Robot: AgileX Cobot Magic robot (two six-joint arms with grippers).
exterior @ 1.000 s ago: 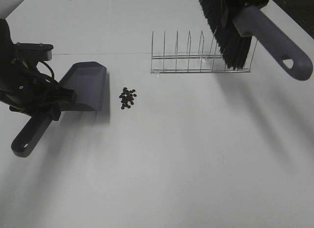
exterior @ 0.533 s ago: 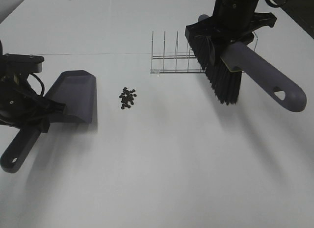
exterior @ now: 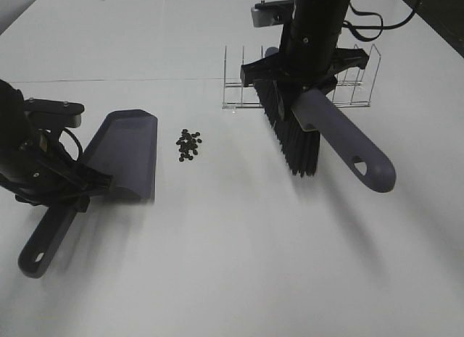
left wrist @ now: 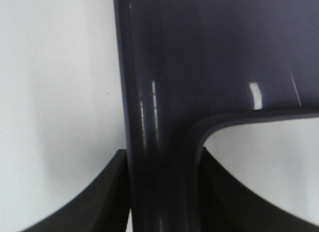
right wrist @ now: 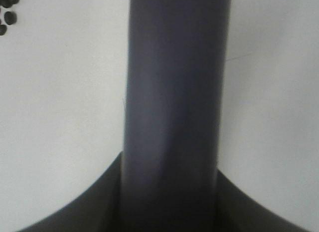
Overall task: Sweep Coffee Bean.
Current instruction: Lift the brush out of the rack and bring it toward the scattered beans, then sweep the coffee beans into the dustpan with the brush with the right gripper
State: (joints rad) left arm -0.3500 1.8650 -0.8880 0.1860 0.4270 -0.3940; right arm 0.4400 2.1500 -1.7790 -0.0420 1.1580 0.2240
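Note:
A small pile of dark coffee beans (exterior: 188, 145) lies on the white table; a few show in the right wrist view (right wrist: 7, 12). My left gripper (exterior: 81, 186) is shut on the handle of the grey-purple dustpan (exterior: 125, 152), whose open mouth faces the beans from their left; the handle fills the left wrist view (left wrist: 159, 142). My right gripper (exterior: 301, 83) is shut on the brush (exterior: 330, 130) by its handle (right wrist: 172, 112). The black bristles (exterior: 293, 145) hang above the table, well to the right of the beans.
A clear wire rack (exterior: 304, 83) stands behind the brush at the back right. The white table (exterior: 232, 264) stretches toward the front. The dustpan handle end (exterior: 40, 250) points to the front left.
The right arm has brought the brush left and down, from above the rack to in front of it. The left arm has lowered the dustpan a little, toward the table.

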